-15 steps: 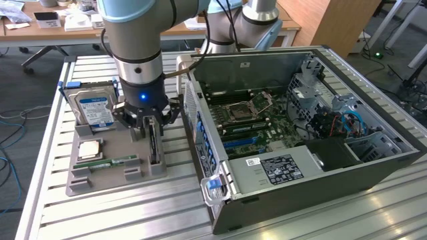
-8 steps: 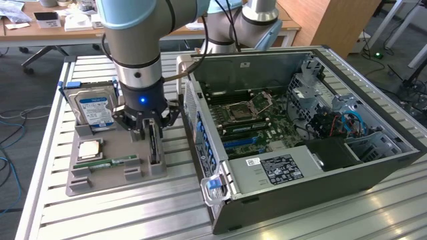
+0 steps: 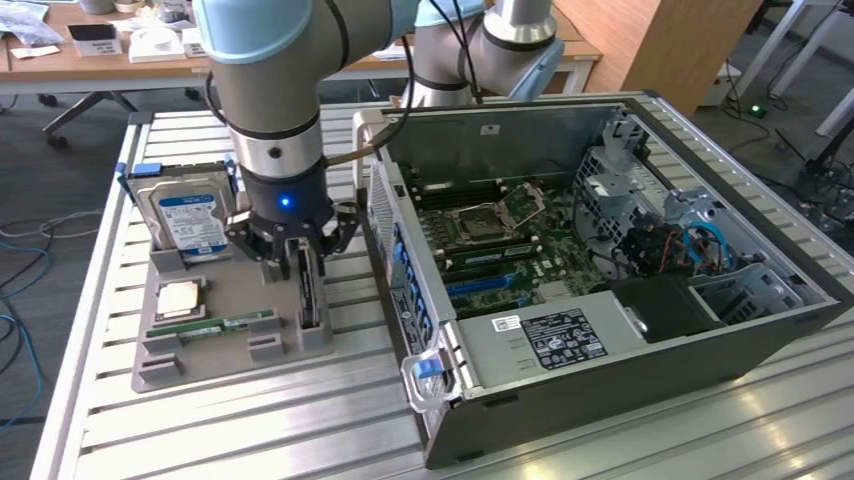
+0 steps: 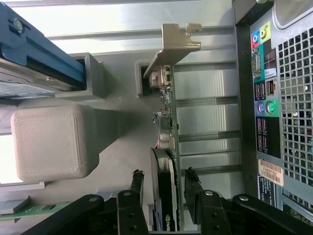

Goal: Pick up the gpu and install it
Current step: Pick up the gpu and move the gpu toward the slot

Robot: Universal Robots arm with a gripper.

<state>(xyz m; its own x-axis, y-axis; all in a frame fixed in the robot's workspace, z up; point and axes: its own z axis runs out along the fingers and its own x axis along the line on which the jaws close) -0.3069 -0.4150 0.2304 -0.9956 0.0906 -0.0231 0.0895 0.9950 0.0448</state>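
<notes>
The gpu (image 3: 310, 300) stands on edge in a slot of the grey holder tray (image 3: 214, 370), at the exterior view's left of the computer case. In the wrist view the gpu (image 4: 168, 122) shows as a green board with a dark fan face and a pale metal bracket (image 4: 178, 41) at its far end. My gripper (image 3: 294, 255) is lowered over the card's near end. In the wrist view the gripper (image 4: 164, 183) is open, its black fingers (image 4: 137, 183) straddling the card with a small gap on each side.
The open computer case (image 3: 601, 260) lies on its side with the motherboard (image 3: 507, 240) exposed; its rear panel (image 4: 274, 98) is close beside the card. In the tray are a hard drive (image 3: 187, 215), a CPU (image 3: 180, 298) and a RAM stick (image 3: 227, 325).
</notes>
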